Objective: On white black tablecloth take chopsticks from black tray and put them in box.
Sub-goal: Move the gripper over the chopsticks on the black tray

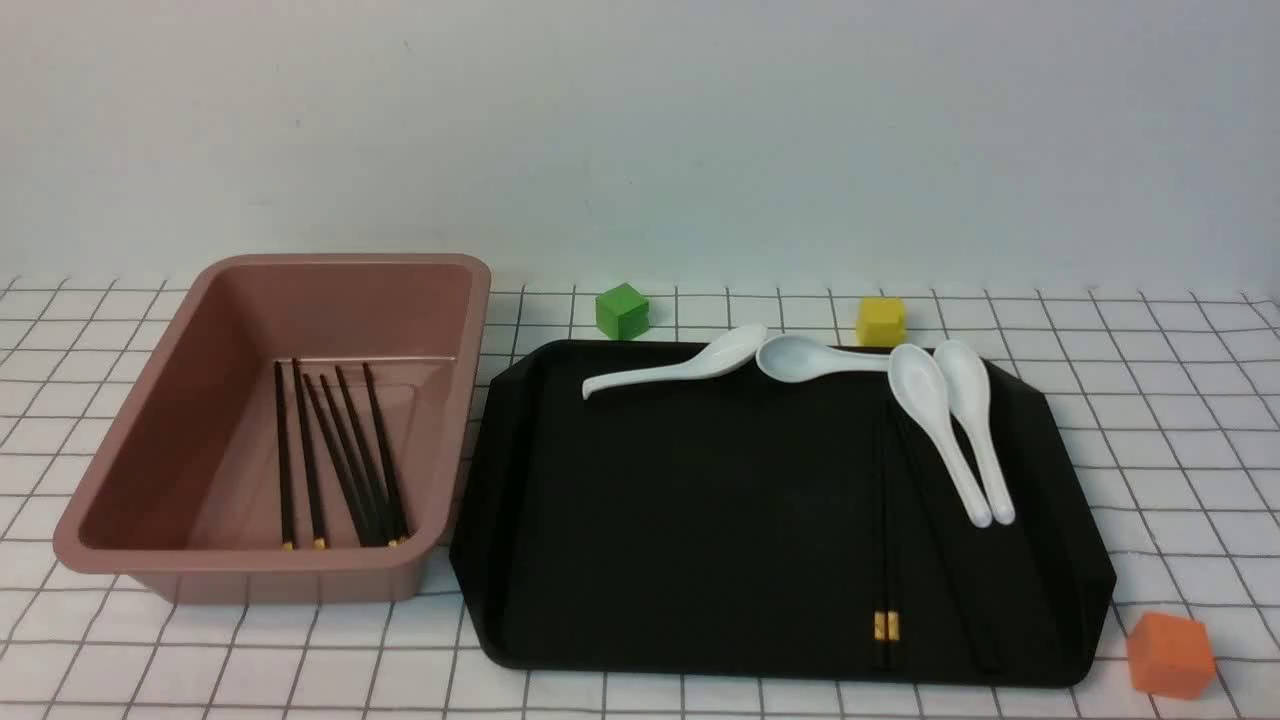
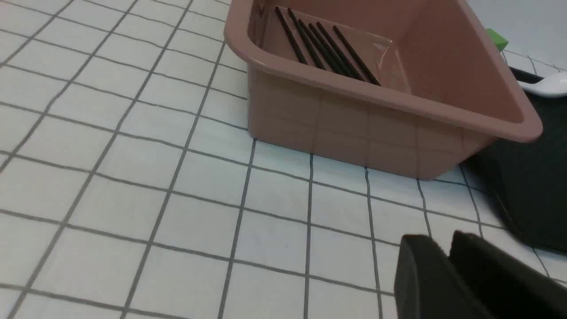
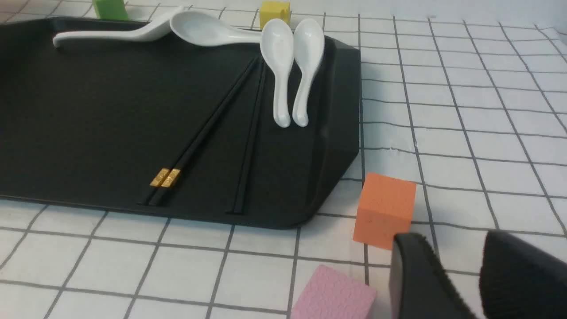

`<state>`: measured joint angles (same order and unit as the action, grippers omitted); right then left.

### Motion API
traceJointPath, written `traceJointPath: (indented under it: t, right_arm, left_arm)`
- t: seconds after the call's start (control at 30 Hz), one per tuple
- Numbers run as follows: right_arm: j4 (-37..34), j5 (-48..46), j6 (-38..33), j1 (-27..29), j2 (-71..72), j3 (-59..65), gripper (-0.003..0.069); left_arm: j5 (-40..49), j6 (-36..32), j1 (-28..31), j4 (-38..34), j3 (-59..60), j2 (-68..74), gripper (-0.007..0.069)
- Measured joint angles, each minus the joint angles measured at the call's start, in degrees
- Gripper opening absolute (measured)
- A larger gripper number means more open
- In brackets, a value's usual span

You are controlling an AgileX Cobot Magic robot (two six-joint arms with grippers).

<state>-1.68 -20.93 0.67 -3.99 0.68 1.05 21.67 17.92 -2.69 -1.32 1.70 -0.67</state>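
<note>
Chopsticks (image 3: 199, 133) lie at five o'clock on the black tray (image 1: 680, 520) (spoons (image 1: 940, 420) seemingly rest across their far ends), so the right gripper (image 3: 447, 239), parted and empty, risks dragging spoons along; the left gripper (image 2: 438, 241) is slightly open and empty.

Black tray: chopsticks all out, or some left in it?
Some left. A gold-banded pair and at least one more chopstick lie on the black tray; others lie in the box.

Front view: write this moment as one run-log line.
pink plastic box: several thin black chopsticks inside | flat black tray: more chopsticks, four white ceramic spoons | left claw slightly open | right claw open
</note>
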Motion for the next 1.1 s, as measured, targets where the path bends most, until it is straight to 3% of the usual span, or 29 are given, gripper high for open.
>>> traceJointPath:
  t: [1.0, 1.1]
  right_arm:
    - [0.26, 0.00, 0.00, 0.00, 0.00, 0.00, 0.0240]
    - [-2.56, 0.85, 2.66, 0.00, 0.00, 0.00, 0.0240]
  left_arm:
    - [0.00, 0.00, 0.00, 0.00, 0.00, 0.00, 0.0134]
    - [0.00, 0.00, 0.00, 0.00, 0.00, 0.00, 0.0136]
